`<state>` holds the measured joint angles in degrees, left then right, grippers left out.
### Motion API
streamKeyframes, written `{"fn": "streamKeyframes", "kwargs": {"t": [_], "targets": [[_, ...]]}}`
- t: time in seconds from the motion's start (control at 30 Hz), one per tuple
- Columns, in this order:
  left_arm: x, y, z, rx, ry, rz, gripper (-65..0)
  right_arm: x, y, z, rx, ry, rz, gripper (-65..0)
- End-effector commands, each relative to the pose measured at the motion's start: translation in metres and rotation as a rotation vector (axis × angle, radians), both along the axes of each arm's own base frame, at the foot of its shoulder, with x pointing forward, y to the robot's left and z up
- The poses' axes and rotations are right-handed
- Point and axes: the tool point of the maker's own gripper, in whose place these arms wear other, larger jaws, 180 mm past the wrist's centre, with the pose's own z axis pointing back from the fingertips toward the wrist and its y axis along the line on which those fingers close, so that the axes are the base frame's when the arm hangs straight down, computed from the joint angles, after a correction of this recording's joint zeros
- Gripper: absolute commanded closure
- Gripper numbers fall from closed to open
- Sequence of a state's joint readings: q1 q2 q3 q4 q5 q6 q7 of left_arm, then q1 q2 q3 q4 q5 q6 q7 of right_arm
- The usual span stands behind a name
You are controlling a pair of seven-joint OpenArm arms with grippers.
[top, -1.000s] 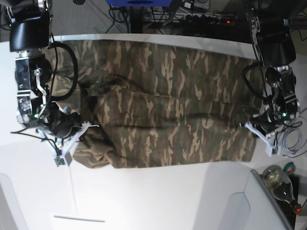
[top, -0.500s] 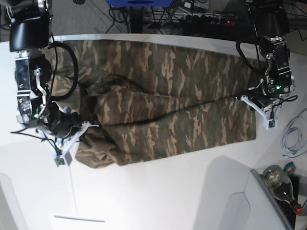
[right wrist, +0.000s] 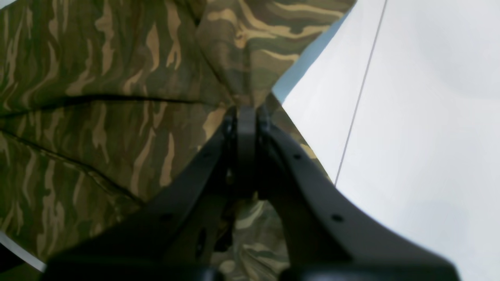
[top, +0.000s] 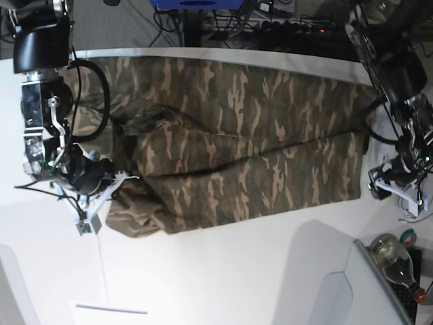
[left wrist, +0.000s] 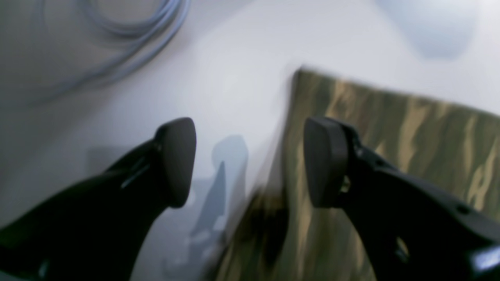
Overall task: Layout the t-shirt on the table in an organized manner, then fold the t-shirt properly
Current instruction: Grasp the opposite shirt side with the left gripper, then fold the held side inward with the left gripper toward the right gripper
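The camouflage t-shirt [top: 230,142] lies spread across the white table [top: 223,271], bunched and folded over at its left end. My right gripper [top: 122,180] is at that left end, shut on a pinched fold of the cloth [right wrist: 246,97]; in the right wrist view its fingers [right wrist: 245,128] are pressed together. My left gripper [top: 394,191] hovers just off the shirt's right edge. In the left wrist view it [left wrist: 250,164] is open with nothing between the fingers. One finger [left wrist: 326,162] is above the shirt's edge [left wrist: 390,128] and the other is above bare table.
A coil of grey cable [top: 414,203] [left wrist: 117,58] lies by the left gripper. A glass bottle [top: 396,261] and a grey panel [top: 345,284] sit at the front right. A thin seam [right wrist: 359,93] runs along the table. Cables and gear crowd the far edge [top: 270,27].
The left gripper carried the shirt's right corner toward the far side, then opened, let it go and moved off the shirt's right edge. The right gripper stayed shut on its fold.
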<state>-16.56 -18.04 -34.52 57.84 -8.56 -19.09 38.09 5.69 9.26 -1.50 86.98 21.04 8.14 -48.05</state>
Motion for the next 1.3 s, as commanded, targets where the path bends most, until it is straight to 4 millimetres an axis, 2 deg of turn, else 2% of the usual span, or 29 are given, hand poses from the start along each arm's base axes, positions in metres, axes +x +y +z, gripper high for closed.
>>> {"fn": "streamKeyframes", "kwargs": {"t": [0.0,0.07,0.23,0.5,0.77,1.0,1.17,1.23,1.27], "targets": [[0.011,0.012,0.008,-0.001,-0.037,0.013,-42.0,0.012,0.0,0.015,0.009,-0.057,0.001,0.0],[0.022,0.013,-0.003,-0.044,-0.043,0.03,-42.0,0.012,0.0,0.015,0.009,-0.057,0.001,0.0],[0.042,-0.014,-0.024,-0.048,-0.026,-0.054,-42.0,0.012,0.0,0.015,0.009,-0.057,0.001,0.0],[0.039,-0.017,-0.043,-0.048,-0.051,0.02,-42.0,0.012,0.0,0.015,0.009,-0.057,0.001,0.0],[0.053,-0.022,-0.045,-0.086,-0.088,0.052,-42.0,0.012,-0.002,0.015,0.004,-0.057,0.001,0.0],[0.049,-0.042,-0.066,-0.068,-0.032,-0.002,-41.1,0.013,-0.003,0.017,0.005,-0.064,-0.001,0.0],[0.046,-0.047,-0.071,-0.073,-0.016,-0.012,-40.8,0.012,-0.004,0.016,0.002,-0.062,-0.001,0.0],[0.045,-0.048,-0.072,-0.074,-0.015,-0.013,-39.0,0.012,-0.004,0.015,0.003,-0.062,-0.001,0.0],[0.045,-0.048,-0.072,-0.074,-0.015,-0.013,-35.4,0.012,-0.004,0.015,0.003,-0.062,-0.001,0.0]]}}
